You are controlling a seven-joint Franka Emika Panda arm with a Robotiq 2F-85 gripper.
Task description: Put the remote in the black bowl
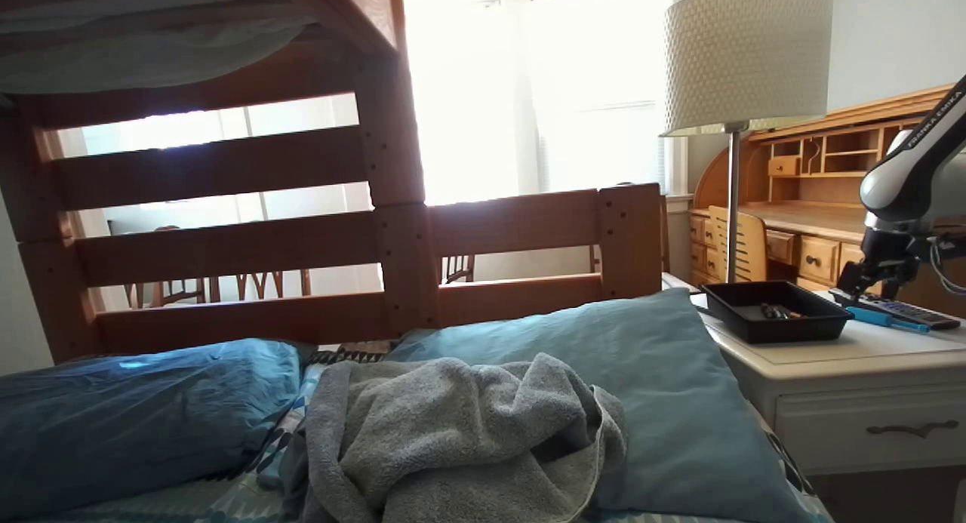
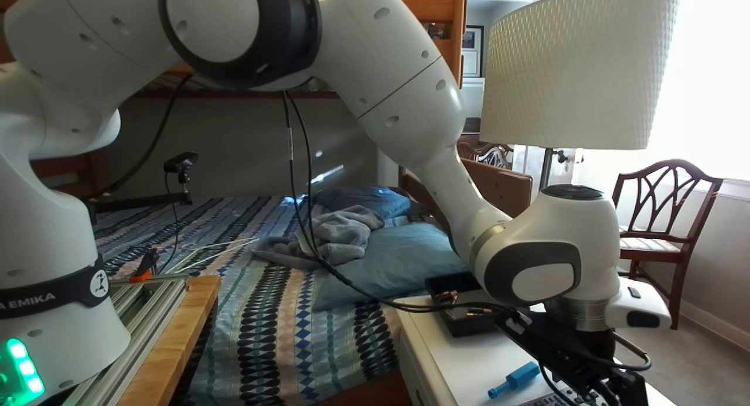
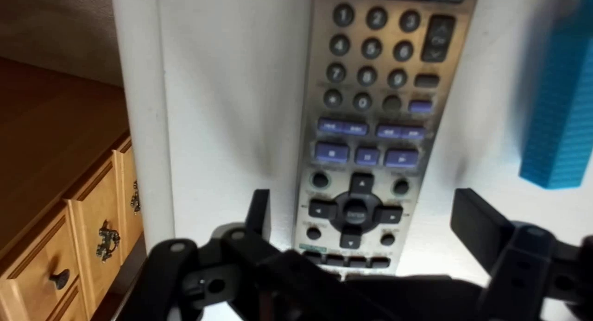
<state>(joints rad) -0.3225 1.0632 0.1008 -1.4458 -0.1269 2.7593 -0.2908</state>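
Note:
The remote, long and silver-grey with dark and purple buttons, lies face up on the white nightstand. It also shows in an exterior view; only part of it shows in another exterior view. My gripper is open, with one fingertip on each side of the remote's arrow-key end and a gap on both sides. It also hangs low over the nightstand in an exterior view. The black bowl, a shallow rectangular dish, stands beside it with several small items inside; the arm partly covers it in an exterior view.
A blue ridged object lies close beside the remote on the nightstand, also seen in an exterior view. A lamp pole rises behind the bowl. A pillow and grey towel lie on the bed alongside.

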